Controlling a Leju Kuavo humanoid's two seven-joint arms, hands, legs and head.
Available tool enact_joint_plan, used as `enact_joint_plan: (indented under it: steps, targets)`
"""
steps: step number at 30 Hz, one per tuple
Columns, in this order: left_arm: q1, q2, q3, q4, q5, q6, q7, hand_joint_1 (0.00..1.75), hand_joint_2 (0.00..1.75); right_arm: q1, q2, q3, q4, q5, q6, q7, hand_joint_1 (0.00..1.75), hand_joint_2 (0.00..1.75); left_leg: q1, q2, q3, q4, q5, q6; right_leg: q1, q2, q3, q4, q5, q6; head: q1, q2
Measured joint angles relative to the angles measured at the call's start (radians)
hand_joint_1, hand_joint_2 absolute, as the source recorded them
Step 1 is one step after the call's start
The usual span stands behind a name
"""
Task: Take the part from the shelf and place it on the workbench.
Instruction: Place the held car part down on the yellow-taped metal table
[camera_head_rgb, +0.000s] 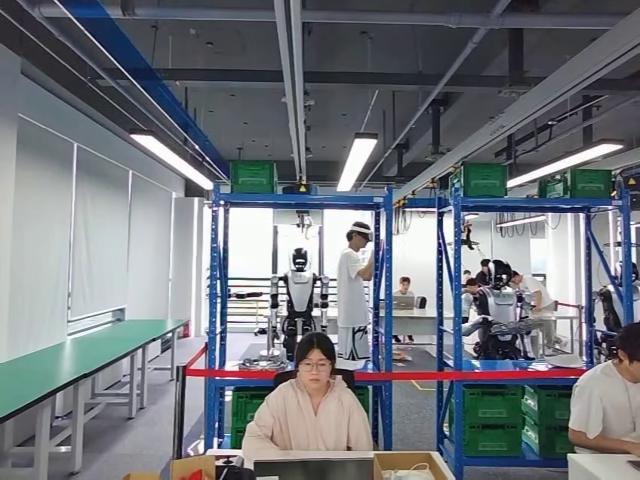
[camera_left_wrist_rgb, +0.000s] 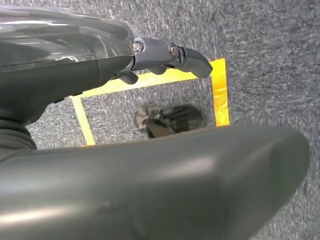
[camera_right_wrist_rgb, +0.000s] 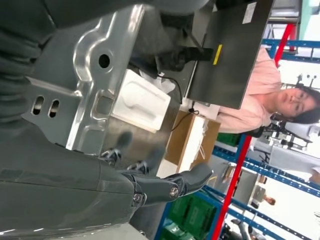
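Note:
In the right wrist view my right hand (camera_right_wrist_rgb: 151, 187) holds the part (camera_right_wrist_rgb: 94, 75), a grey stamped sheet-metal piece with a round hole and two slots. My fingers (camera_right_wrist_rgb: 188, 181) reach under it and are mirrored in its shiny face. My left hand (camera_left_wrist_rgb: 166, 52) hangs over grey carpet with its fingers (camera_left_wrist_rgb: 194, 60) stretched out and nothing in it. Blue shelves (camera_head_rgb: 302, 200) with green crates (camera_head_rgb: 253, 177) stand ahead in the head view. A long green-topped bench (camera_head_rgb: 75, 360) runs along the left wall.
A person in a pink top (camera_head_rgb: 309, 410) sits at a desk right in front, behind a dark monitor (camera_right_wrist_rgb: 230, 55) and cardboard boxes (camera_head_rgb: 411, 465). A red bar (camera_head_rgb: 377, 375) crosses the shelves. Other people and robots stand behind. Yellow floor tape (camera_left_wrist_rgb: 219, 92) lies below my left hand.

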Motion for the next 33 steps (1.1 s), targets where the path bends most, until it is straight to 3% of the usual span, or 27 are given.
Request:
enact_joint_plan:
  steps: [2, 3, 5, 7, 11, 13, 15, 17, 18, 19, 21, 22, 23, 26, 28, 31, 33]
  targets:
    - [0.0, 0.0, 0.0, 0.0, 0.002, 0.002, 0.0, 0.0, 0.0, 0.005, 0.005, 0.0, 0.007, 0.003, 0.002, -0.007, 0.0, 0.0, 0.0, 0.0, -0.037, 0.08, -0.019, -0.002, 0.001, 0.0, 0.001, 0.0, 0.0, 0.0, 0.0, 0.0]
    - [0.0, 0.0, 0.0, 0.0, 0.002, 0.003, 0.0, 0.0, 0.0, 0.008, 0.006, -0.001, 0.008, 0.003, 0.003, -0.013, 0.0, 0.0, 0.0, 0.0, -0.031, 0.067, -0.002, -0.002, 0.001, 0.001, 0.002, 0.001, 0.0, 0.0, 0.0, 0.0]
    - [-0.002, 0.001, 0.0, 0.0, 0.003, 0.006, 0.0, 0.0, 0.0, 0.013, 0.01, -0.004, -0.002, -0.007, 0.012, -0.041, 0.0, 0.0, 0.001, 0.001, 0.023, -0.051, 0.064, -0.001, 0.001, 0.001, 0.003, 0.003, -0.003, 0.003, 0.0, 0.0]
    - [-0.005, 0.001, 0.0, 0.0, 0.005, 0.009, 0.001, 0.0, 0.0, 0.021, 0.014, -0.011, -0.034, -0.033, 0.038, -0.076, 0.0, 0.0, 0.0, 0.001, 0.074, -0.16, 0.104, 0.003, 0.004, 0.002, 0.0, 0.01, -0.006, 0.011, 0.0, 0.0]
    - [-0.001, 0.001, 0.0, 0.0, 0.011, 0.01, 0.0, 0.0, 0.0, 0.09, 0.031, -0.025, -0.202, -0.136, 0.147, -0.12, 0.0, 0.0, -0.003, -0.001, 0.087, -0.188, 0.106, 0.018, 0.004, 0.003, -0.003, 0.015, -0.012, 0.026, -0.001, 0.0]
    - [0.001, 0.002, 0.0, 0.0, 0.018, 0.01, -0.003, 0.0, 0.0, 0.149, 0.041, -0.026, -0.35, -0.218, 0.213, -0.139, 0.0, 0.0, 0.0, -0.001, 0.091, -0.192, 0.108, 0.028, 0.002, 0.003, -0.023, 0.07, -0.052, 0.035, -0.001, 0.0]
    - [0.004, 0.003, 0.002, 0.0, 0.029, 0.01, -0.01, 0.0, 0.0, 0.228, 0.052, -0.026, -0.524, -0.305, 0.275, -0.165, 0.0, 0.0, 0.001, -0.002, 0.093, -0.193, 0.106, 0.035, -0.002, 0.002, -0.075, 0.196, -0.118, 0.042, -0.001, 0.0]
    - [0.014, 0.003, 0.007, 0.0, 0.04, 0.01, -0.016, 0.0, 0.0, 0.332, 0.065, -0.025, -0.717, -0.368, 0.326, -0.192, 0.0, 0.0, 0.0, -0.003, 0.095, -0.192, 0.104, 0.038, -0.004, 0.002, -0.12, 0.293, -0.15, 0.045, -0.001, 0.0]
    - [0.02, 0.003, 0.01, 0.0, 0.043, 0.011, -0.018, 0.0, 0.0, 0.388, 0.071, -0.023, -0.813, -0.388, 0.346, -0.204, 0.0, 0.0, 0.0, -0.004, 0.097, -0.192, 0.102, 0.038, -0.005, 0.002, -0.119, 0.289, -0.139, 0.046, -0.001, 0.0]
    - [0.025, 0.003, 0.013, 0.0, 0.046, 0.012, -0.019, 0.0, 0.0, 0.438, 0.077, -0.02, -0.905, -0.402, 0.363, -0.214, 0.0, 0.0, 0.0, -0.005, 0.098, -0.192, 0.101, 0.038, -0.005, 0.002, -0.099, 0.244, -0.111, 0.045, -0.001, 0.0]
    - [0.031, 0.003, 0.017, 0.0, 0.051, 0.015, -0.019, 0.0, 0.0, 0.521, 0.086, -0.013, -1.054, -0.415, 0.388, -0.237, 0.0, 0.0, -0.002, -0.006, 0.101, -0.192, 0.099, 0.035, -0.002, 0.003, -0.029, 0.1, -0.047, 0.039, -0.001, 0.0]
    - [0.033, 0.002, 0.019, 0.0, 0.054, 0.018, -0.019, 0.0, 0.0, 0.556, 0.089, -0.008, -1.115, -0.418, 0.4, -0.251, 0.0, 0.0, -0.003, -0.006, 0.101, -0.192, 0.098, 0.032, 0.001, 0.003, -0.003, 0.047, -0.027, 0.034, -0.001, 0.0]
    - [0.034, 0.001, 0.022, 0.0, 0.058, 0.022, -0.019, 0.0, 0.0, 0.592, 0.093, -0.003, -1.165, -0.419, 0.412, -0.267, 0.0, 0.0, -0.003, -0.006, 0.101, -0.192, 0.097, 0.029, 0.004, 0.004, 0.011, 0.017, -0.019, 0.031, -0.001, 0.0]
    - [0.04, -0.005, 0.036, 0.0, 0.071, 0.032, -0.023, 0.0, 0.0, 0.706, 0.102, 0.011, -1.278, -0.425, 0.447, -0.312, 0.0, 0.0, 0.0, -0.006, 0.103, -0.196, 0.096, 0.015, 0.007, 0.002, 0.016, 0.001, -0.013, 0.017, -0.001, 0.0]
    - [0.046, -0.009, 0.046, 0.0, 0.081, 0.038, -0.028, 0.0, 0.0, 0.775, 0.116, 0.014, -1.334, -0.435, 0.477, -0.325, 0.0, 0.0, -0.001, -0.004, 0.093, -0.161, 0.055, 0.008, 0.003, -0.002, 0.017, -0.013, -0.002, 0.003, -0.001, 0.0]
    - [0.051, -0.013, 0.062, 0.0, 0.088, 0.046, -0.03, 0.0, 0.0, 0.866, 0.144, 0.007, -1.387, -0.441, 0.532, -0.328, 0.0, 0.0, 0.0, -0.001, 0.043, 0.007, -0.057, 0.002, 0.002, -0.006, 0.01, -0.016, 0.008, -0.004, -0.001, 0.0]
    - [0.054, -0.014, 0.07, 0.0, 0.088, 0.05, -0.03, 0.0, 0.0, 0.914, 0.162, -0.005, -1.405, -0.441, 0.564, -0.329, 0.0, 0.0, 0.001, -0.001, 0.044, 0.055, -0.076, -0.003, 0.002, -0.008, 0.0, -0.014, 0.015, -0.002, -0.001, 0.0]
